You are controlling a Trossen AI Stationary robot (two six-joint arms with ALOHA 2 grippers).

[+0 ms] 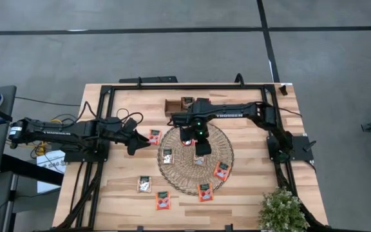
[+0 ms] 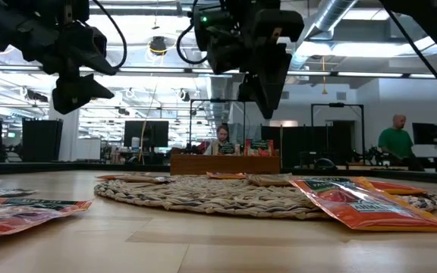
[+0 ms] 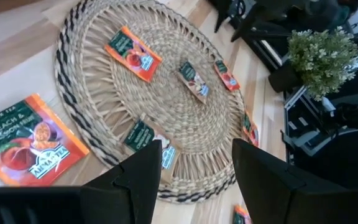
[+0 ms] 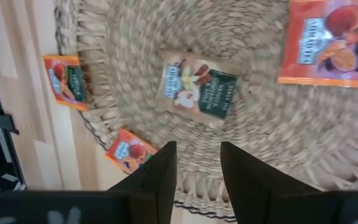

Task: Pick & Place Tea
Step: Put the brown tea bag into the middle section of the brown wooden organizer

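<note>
Overhead, bright ceiling lights; below, wooden table point(image 1: 250, 193), both grippers apart and empty.

The pale wooden surface point(image 1: 118, 193) carries a round woven mat point(image 1: 179, 177) near its middle and a small brown wooden tray point(image 1: 171, 105) toward the far edge. A potted plant point(image 1: 281, 209) stands at the near right corner. Lying directly on the wood are four tea packets: one red-orange point(image 1: 154, 136) just left of the mat, one beige-white point(image 1: 145, 184) and one red-orange point(image 1: 163, 200) near the front, and another red-orange point(image 1: 205, 191) overlapping the mat's front edge.
</note>
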